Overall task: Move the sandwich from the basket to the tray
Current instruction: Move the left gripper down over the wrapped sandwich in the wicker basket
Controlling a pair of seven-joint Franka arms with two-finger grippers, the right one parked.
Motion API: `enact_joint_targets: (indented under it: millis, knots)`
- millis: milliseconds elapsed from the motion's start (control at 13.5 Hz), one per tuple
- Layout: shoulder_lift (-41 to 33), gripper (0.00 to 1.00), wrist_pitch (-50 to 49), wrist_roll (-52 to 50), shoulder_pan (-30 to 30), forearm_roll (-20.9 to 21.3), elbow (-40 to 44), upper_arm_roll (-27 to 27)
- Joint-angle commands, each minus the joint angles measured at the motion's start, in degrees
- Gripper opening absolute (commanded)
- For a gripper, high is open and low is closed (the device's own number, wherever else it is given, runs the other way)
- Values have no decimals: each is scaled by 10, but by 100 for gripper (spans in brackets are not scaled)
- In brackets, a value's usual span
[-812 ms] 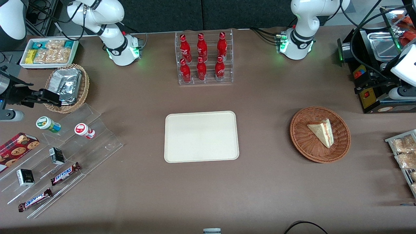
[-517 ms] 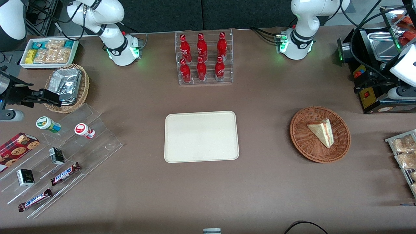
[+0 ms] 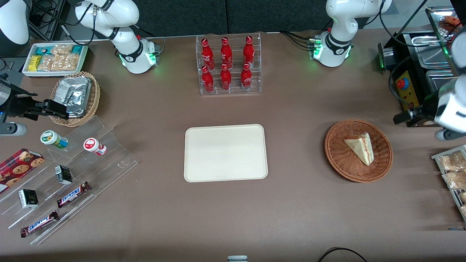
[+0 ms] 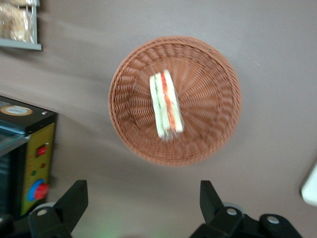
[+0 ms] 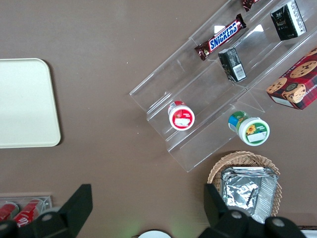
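Your end effector, fingers spread wide and holding nothing, hangs above the desk beside the basket rim. The sandwich lies inside; the tray sits well apart.

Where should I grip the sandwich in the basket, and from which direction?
Come straight down and close the open gripper across the sandwich's two flat bread faces, near the wedge's thick middle. It stands on edge in the basket, filling stripe up, so the faces give the fingers flat surfaces. The gripper currently hovers short of the basket rim.
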Motion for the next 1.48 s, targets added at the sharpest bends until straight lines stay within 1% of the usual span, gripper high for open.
enact_joint_targets:
  millis: [0,221,443,664,812,1034,1329,1403]
  knots:
    - [35,100,64,-78,1,1,-50,-3]
    - [89,100,98,-98,1,1,-53,-3]
    - [99,100,149,-103,3,-7,-89,-2]
    - [127,100,216,-172,1,-7,-116,-3]
    - [142,100,236,-183,-2,-7,-123,-3]
    - [143,100,298,-183,-1,-7,-168,-3]
    - [145,100,317,-184,-4,-7,-191,-4]
    - [144,96,323,-185,-4,-7,-198,-4]
